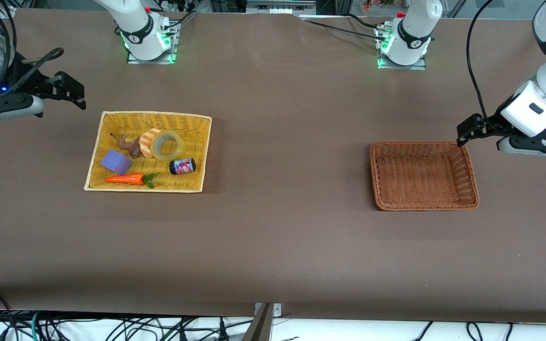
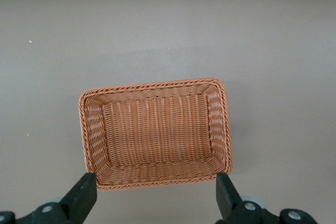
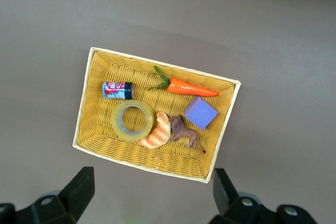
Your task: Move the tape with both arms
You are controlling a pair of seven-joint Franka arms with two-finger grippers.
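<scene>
The tape (image 1: pixel 168 145) is a translucent yellowish ring lying flat in the yellow basket (image 1: pixel 154 114), touching a striped croissant toy (image 1: pixel 147 142). In the right wrist view the tape (image 3: pixel 132 120) lies in the yellow basket (image 3: pixel 157 64). My right gripper (image 1: pixel 71 91) hangs open and empty over the bare table, beside that basket at the right arm's end. The same right gripper (image 3: pixel 152 184) shows wide jaws with only table between them. My left gripper (image 1: pixel 467 132) is open and empty over the table by a corner of the brown basket (image 1: pixel 423 206). The left gripper (image 2: pixel 156 190) shows the brown basket (image 2: pixel 152 85) with nothing in it.
The yellow basket also holds a small dark can (image 1: pixel 182 166), a toy carrot (image 1: pixel 126 179), a purple block (image 1: pixel 115 162) and a brown animal figure (image 1: pixel 131 145). Brown table surface lies between the two baskets. Both arm bases stand along the table's edge farthest from the front camera.
</scene>
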